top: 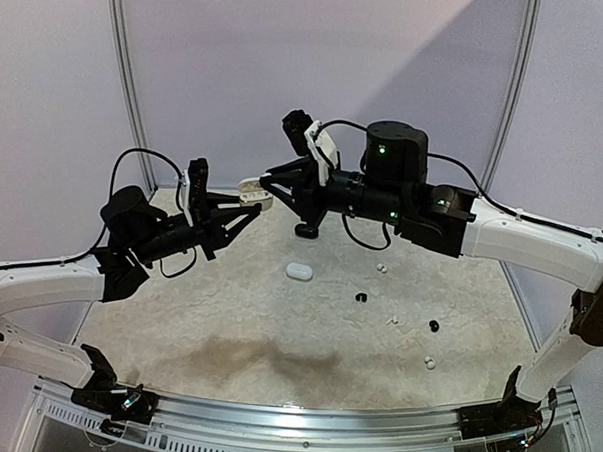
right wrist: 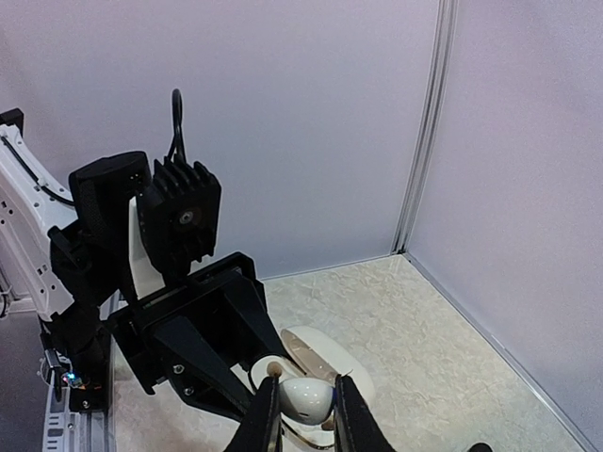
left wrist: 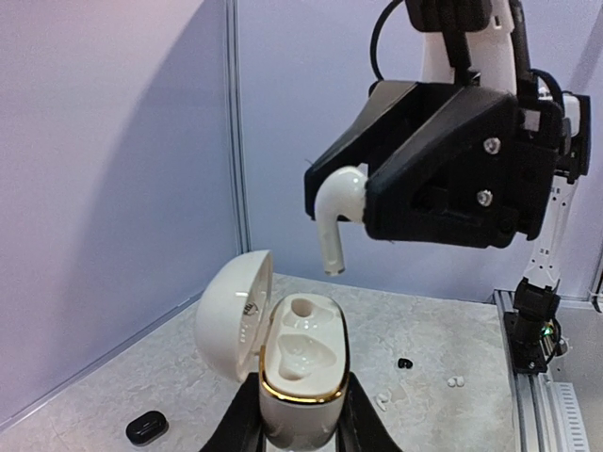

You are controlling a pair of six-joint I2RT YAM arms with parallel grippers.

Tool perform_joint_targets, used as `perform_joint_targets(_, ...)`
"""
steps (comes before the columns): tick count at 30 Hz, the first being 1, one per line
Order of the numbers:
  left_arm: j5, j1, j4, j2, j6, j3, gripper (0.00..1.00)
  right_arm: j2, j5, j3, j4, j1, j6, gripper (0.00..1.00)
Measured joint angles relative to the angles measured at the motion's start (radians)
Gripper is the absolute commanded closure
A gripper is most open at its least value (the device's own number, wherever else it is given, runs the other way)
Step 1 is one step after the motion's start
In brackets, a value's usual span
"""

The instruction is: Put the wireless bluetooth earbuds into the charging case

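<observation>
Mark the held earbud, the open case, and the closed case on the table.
held earbud point(left wrist: 331, 235), left wrist view, on its stem.
open case point(left wrist: 303, 356), left wrist view, on its inner tray.
closed case point(top: 300, 271), top external view, on its top.

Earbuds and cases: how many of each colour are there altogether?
White oval plastic cases: 2 (open one in left gripper, closed one on mat)
Small black oval case: 1
White stemmed earbud in right gripper: 1
Tiny black buds on mat: 2
Tiny white buds on mat: 3 spots
Total: 9
</observation>
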Motion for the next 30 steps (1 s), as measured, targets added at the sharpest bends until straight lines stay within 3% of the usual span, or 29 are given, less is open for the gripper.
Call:
perform_joint_targets(23,0.018,0.0,0.001,0.0,0.0,0.0,1.0,0.016,0.04,-0.002,-0.042,0.0,-0.051,1.0)
perform_joint_targets(27,0.019,0.0,0.0,0.0,0.0,0.0,1.0,0.016,0.04,-0.002,-0.045,0.0,-0.055,0.84)
perform_joint_targets(30,0.019,0.0,-0.001,0.0,0.0,0.0,1.0,0.016,0.04,-0.001,-0.046,0.0,-0.058,0.79)
